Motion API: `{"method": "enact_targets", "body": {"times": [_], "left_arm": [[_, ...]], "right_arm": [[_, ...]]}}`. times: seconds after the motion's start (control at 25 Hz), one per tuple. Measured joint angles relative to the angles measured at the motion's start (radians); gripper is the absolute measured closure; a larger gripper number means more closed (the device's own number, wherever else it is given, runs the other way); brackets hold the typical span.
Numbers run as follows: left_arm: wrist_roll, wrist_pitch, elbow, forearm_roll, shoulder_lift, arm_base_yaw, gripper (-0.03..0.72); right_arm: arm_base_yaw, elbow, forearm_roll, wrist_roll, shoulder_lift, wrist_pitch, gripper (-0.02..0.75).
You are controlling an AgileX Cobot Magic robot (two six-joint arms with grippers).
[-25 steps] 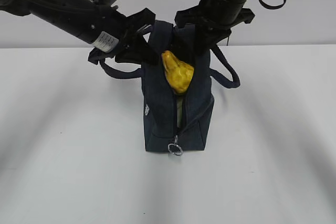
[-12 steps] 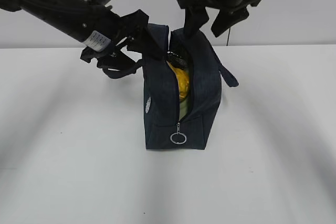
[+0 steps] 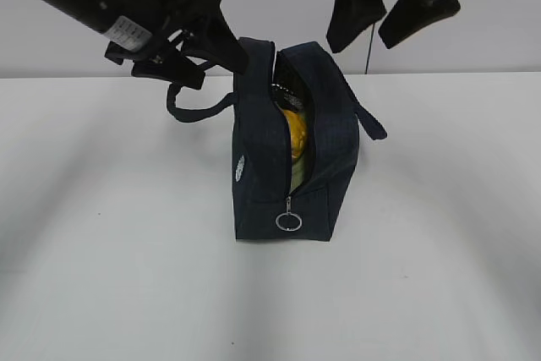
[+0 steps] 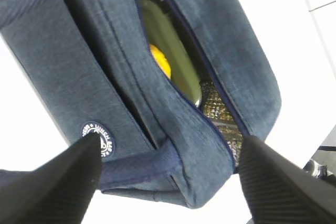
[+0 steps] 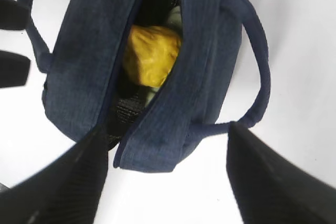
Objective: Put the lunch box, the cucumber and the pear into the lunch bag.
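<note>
The navy lunch bag (image 3: 262, 166) stands unzipped in the middle of the table. The yellow pear (image 3: 296, 137) lies inside it, also seen in the right wrist view (image 5: 151, 53). The lunch box's pale green lid (image 4: 170, 51) shows inside, next to the pear (image 4: 160, 61). The cucumber is hidden. My left gripper (image 3: 211, 61) is open just above and left of the bag's top; its jaws straddle one loop handle (image 4: 142, 169) without pinching it. My right gripper (image 3: 365, 40) is open and empty, well above the bag's right side.
The zipper's metal ring pull (image 3: 287, 222) hangs at the bag's near end. The second handle (image 5: 260, 77) droops on the right side. Silver foil lining (image 4: 220, 114) shows at the opening. White table (image 3: 439, 251) surrounds the bag.
The pear has dropped from the bag's mouth down inside. My right gripper has let go and risen to the upper right. My left gripper has pulled up and left, off the bag's edge.
</note>
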Motion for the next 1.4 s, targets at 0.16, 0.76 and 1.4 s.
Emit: {"method": "enact_targets", "body": {"times": [0.16, 0.76, 1.4], "left_arm": [[0.012, 0.030, 0.005, 0.015, -0.049, 0.000, 0.152], [0.110, -0.002, 0.244, 0.033, -0.291, 0.002, 0.202], [0.110, 0.000, 0.257, 0.051, -0.297, 0.002, 0.210]], "right_arm": [[0.000, 0.273, 0.055, -0.063, -0.157, -0.183, 0.216], [0.000, 1.059, 0.780, -1.205, -0.357, -0.693, 0.237], [0.000, 1.066, 1.401, -1.974, -0.046, -0.635, 0.274]]}}
